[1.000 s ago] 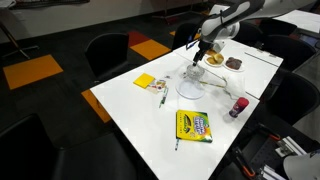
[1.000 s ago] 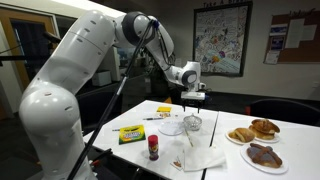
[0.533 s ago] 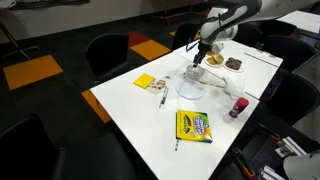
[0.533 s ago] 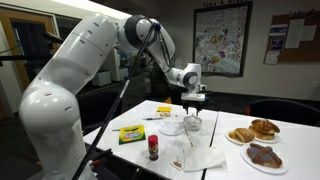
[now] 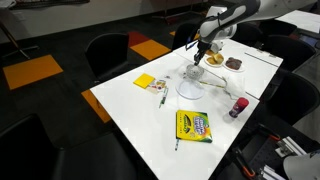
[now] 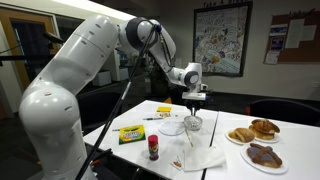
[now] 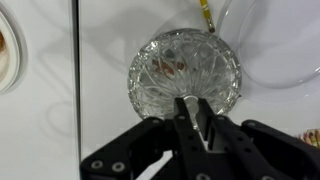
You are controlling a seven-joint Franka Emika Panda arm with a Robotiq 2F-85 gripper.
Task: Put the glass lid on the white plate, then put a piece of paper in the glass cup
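The hand point(image 7: 195, 128) is held directly above the glass cup point(image 7: 185, 68), pinched almost shut on what looks like the glass lid point(image 7: 197, 122), so it can be lifted off; the white plate point(image 7: 280, 55) lies just beside the cup.

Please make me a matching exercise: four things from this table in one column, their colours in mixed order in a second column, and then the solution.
Things:
1. glass cup
2. pastries
3. note pad
4. crayon box

Colours:
a. brown
b. plain yellow
c. clear, no colour
d. green and yellow

Pairs: 1-c, 2-a, 3-b, 4-d
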